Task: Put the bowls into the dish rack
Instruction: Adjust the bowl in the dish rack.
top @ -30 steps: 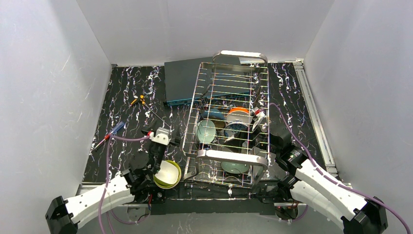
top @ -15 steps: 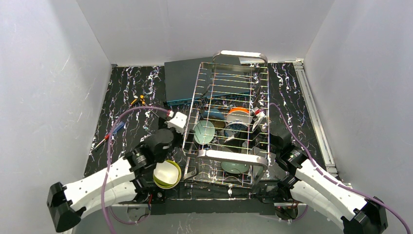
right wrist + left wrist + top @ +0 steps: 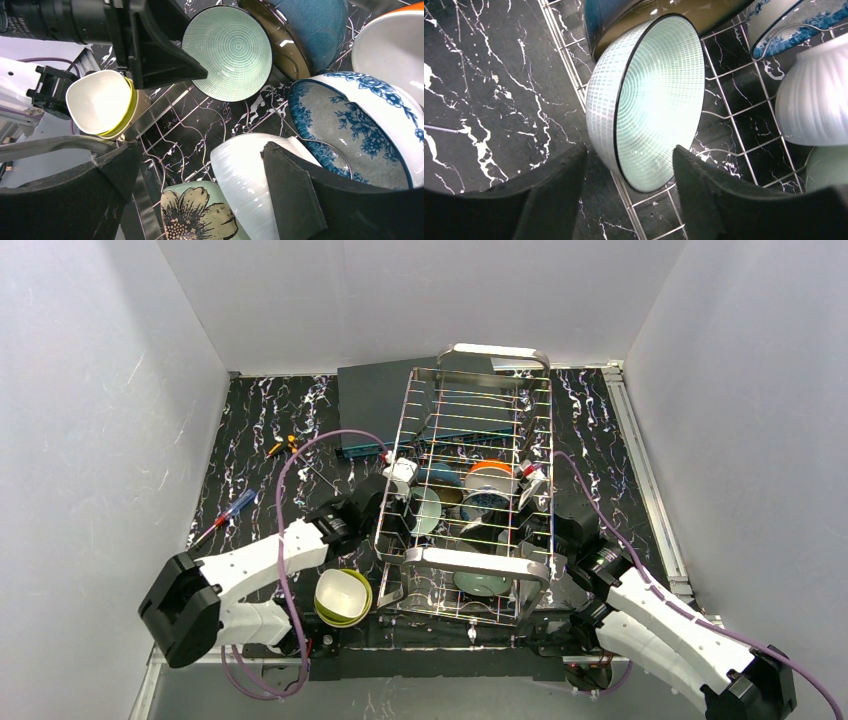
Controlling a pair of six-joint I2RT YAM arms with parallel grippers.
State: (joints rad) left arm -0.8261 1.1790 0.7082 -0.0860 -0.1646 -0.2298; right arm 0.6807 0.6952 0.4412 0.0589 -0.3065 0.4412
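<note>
The steel dish rack (image 3: 478, 564) stands mid-table and holds several bowls. The pale green bowl (image 3: 424, 509) stands on edge at its left side; it fills the left wrist view (image 3: 649, 100). My left gripper (image 3: 398, 518) is open, its fingers (image 3: 551, 192) straddling that bowl's lower rim without closing on it. A lime bowl (image 3: 343, 597) with a white inside sits on the table left of the rack. My right gripper (image 3: 532, 532) is open inside the rack's right side, above a white ribbed bowl (image 3: 245, 185) and a green flower bowl (image 3: 197, 217), next to the blue-patterned bowl (image 3: 350, 125).
A flat dark-teal box (image 3: 375, 405) lies behind the rack's left side. Small hand tools (image 3: 284, 447) and a red-and-blue screwdriver (image 3: 226, 519) lie at the left. A metal rail (image 3: 640, 470) runs along the right edge. An orange-rimmed bowl (image 3: 490, 478) stands in the rack.
My left arm has left the lime bowl on the table and swung right and forward to the rack's left side, at the pale green bowl. The right arm has not moved.
</note>
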